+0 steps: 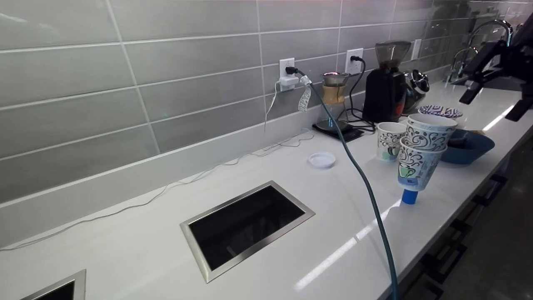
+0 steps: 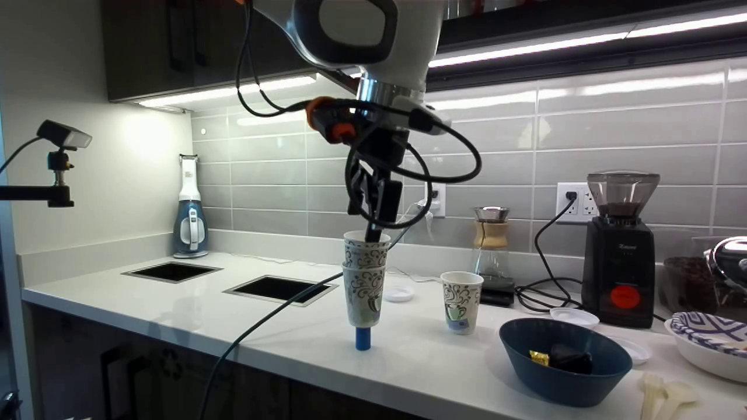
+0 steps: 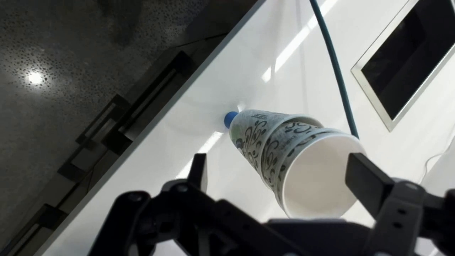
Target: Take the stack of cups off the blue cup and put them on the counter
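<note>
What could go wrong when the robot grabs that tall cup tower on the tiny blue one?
The stack of cups stands on the much narrower blue cup, so a small bump might topple it. The open tool could nudge it while closing. The edge of the counter is near, so cups might fall to the floor.

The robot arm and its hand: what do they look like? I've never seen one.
The arm is smooth, rounded and whitish, with a dark ring-shaped panel and a shiny silver band. Black cables loop around its lower end, near an orange-and-black fitting. The hand is black, angular and hinged-looking, with two blocky, flat-faced fingers. I can't read any markings.
</note>
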You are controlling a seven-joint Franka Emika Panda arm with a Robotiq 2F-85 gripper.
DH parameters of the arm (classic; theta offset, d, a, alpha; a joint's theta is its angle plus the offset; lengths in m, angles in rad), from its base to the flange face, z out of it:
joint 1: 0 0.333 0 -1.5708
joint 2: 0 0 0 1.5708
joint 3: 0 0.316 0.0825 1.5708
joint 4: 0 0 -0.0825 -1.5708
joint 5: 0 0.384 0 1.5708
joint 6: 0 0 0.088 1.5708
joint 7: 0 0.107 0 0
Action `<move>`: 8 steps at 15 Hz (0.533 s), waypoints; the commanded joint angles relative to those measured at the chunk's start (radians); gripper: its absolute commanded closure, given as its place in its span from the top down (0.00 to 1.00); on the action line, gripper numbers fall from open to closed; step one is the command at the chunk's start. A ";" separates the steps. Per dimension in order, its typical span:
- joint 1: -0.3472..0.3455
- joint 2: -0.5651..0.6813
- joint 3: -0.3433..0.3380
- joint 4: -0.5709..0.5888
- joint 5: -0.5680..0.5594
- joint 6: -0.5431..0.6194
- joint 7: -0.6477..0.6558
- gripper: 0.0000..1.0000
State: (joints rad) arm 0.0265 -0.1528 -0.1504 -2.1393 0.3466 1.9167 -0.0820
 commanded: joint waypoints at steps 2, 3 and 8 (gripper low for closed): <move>-0.023 0.124 0.043 0.067 0.041 0.011 0.041 1.00; -0.024 0.140 0.049 0.068 0.042 0.023 0.044 1.00; -0.028 0.192 0.074 0.063 0.048 0.085 0.059 1.00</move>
State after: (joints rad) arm 0.0158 0.0079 -0.1052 -2.0958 0.3704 1.9753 -0.0438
